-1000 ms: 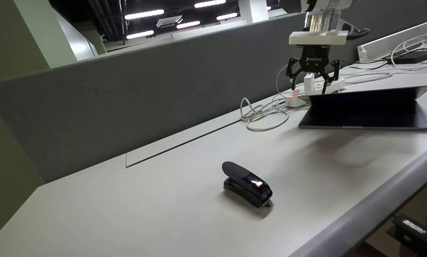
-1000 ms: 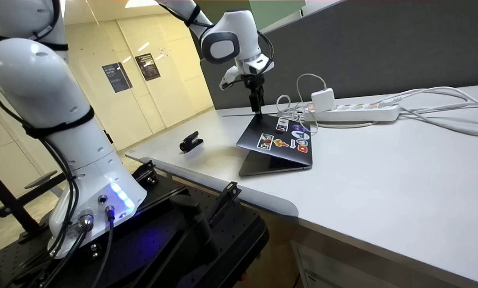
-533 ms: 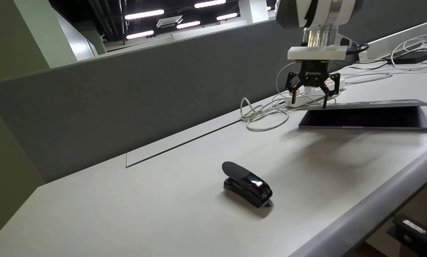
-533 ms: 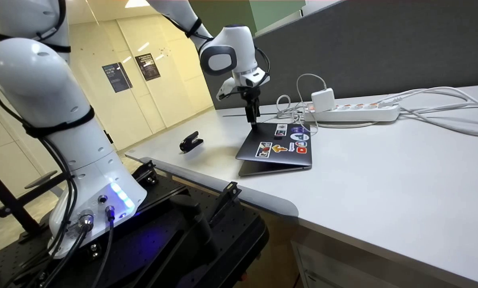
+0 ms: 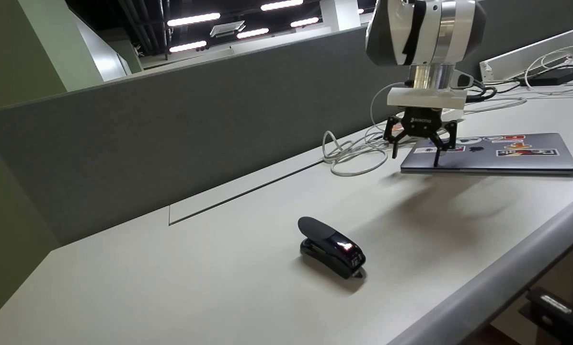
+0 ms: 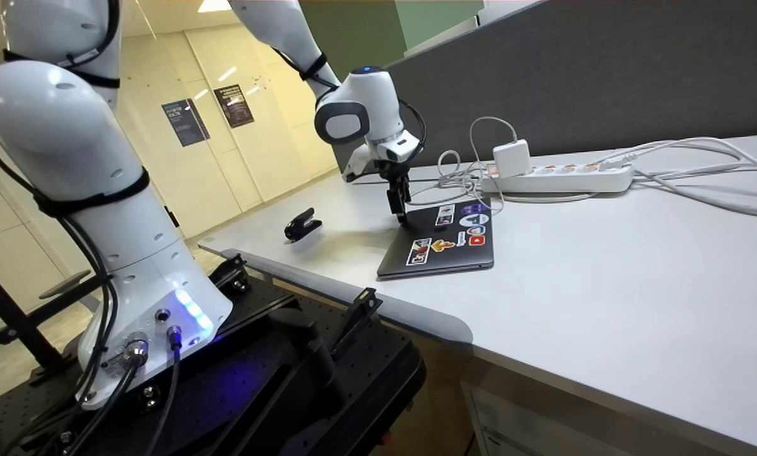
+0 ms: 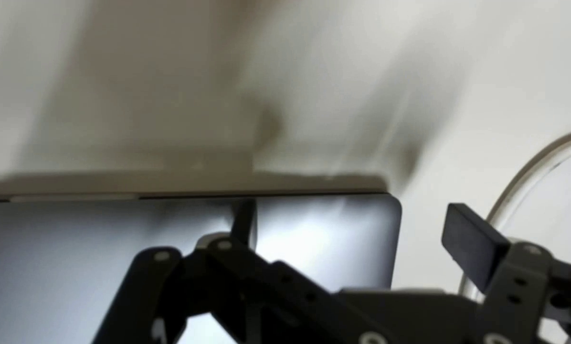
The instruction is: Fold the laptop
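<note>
Closest to me in an exterior view, at 5 o'clock from the middle, a glossy black stapler rests on the pale desk; the light characters at its 4 o'clock end won't resolve on my feed.

At 2 o'clock from it the laptop lies flat on the desk, its lid folded down. I can make out a dark apple emblem, a red sticker with a white play triangle, and more stickers whose lettering is too small to read.

My gripper, lettered ROBOTIQ, points down at the laptop's 9 o'clock end, jaws spread wide and gripping nothing. One fingertip seems to touch the lid; its mate hangs past the edge, over the desk.

Farther back, pale cables coil at 9 o'clock from the laptop, before a grey partition. Farthest off, in an exterior view, two dark posters hang toward 10 o'clock on a yellow wall, their print unreadable to me.
</note>
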